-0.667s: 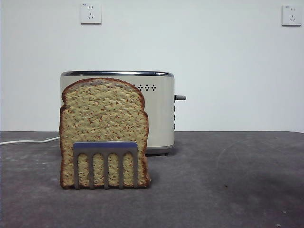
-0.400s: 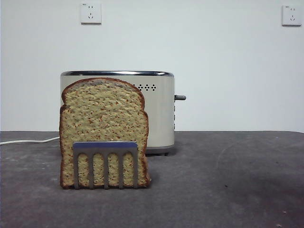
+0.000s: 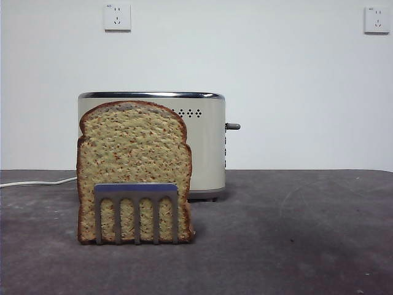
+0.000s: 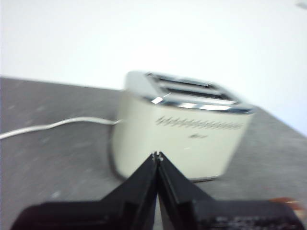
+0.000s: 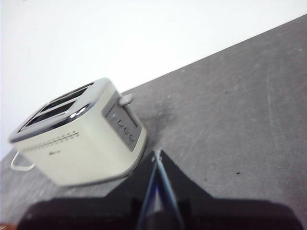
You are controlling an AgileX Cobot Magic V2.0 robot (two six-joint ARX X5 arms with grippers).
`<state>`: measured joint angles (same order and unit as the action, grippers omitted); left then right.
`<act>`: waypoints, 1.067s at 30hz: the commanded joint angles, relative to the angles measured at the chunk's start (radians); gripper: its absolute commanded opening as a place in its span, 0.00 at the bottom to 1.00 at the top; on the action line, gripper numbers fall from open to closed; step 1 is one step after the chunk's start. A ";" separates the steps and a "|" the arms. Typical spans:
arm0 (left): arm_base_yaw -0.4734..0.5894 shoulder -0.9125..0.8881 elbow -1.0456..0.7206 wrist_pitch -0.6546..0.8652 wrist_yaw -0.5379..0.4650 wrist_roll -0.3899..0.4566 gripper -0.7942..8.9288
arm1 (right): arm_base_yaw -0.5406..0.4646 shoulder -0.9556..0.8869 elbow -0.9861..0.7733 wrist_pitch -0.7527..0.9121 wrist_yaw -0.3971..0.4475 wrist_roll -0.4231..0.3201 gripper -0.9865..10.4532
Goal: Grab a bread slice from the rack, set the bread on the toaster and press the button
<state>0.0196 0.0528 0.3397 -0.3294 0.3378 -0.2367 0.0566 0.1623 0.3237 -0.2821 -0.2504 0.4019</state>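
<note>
Plain white wall (image 3: 276, 80) behind a dark grey table (image 3: 295, 233). Two white wall sockets (image 3: 117, 16) sit high up. Light even, diffuse.

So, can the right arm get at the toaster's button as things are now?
Probably yes. In the right wrist view the button sticks out from the toaster's narrow end with only bare table next to it. The bread and rack stand at the toaster's broad side, away from it.

Both arms hang back, clear of the front view. Left gripper (image 4: 157, 155): jaws pressed tip to tip, nothing between them, held above the table. Right gripper (image 5: 157, 153): same, jaws closed to a point, empty, wrist tilted so its view sits at a slant.
</note>
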 commanded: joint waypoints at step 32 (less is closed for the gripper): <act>-0.099 0.418 0.520 -0.607 0.402 0.581 0.67 | 0.050 0.538 0.745 -0.820 -0.347 -0.666 0.08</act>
<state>-0.0711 0.4736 0.8581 -0.9504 0.7525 0.3229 0.1055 0.7021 1.0676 -1.1034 -0.5922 -0.2550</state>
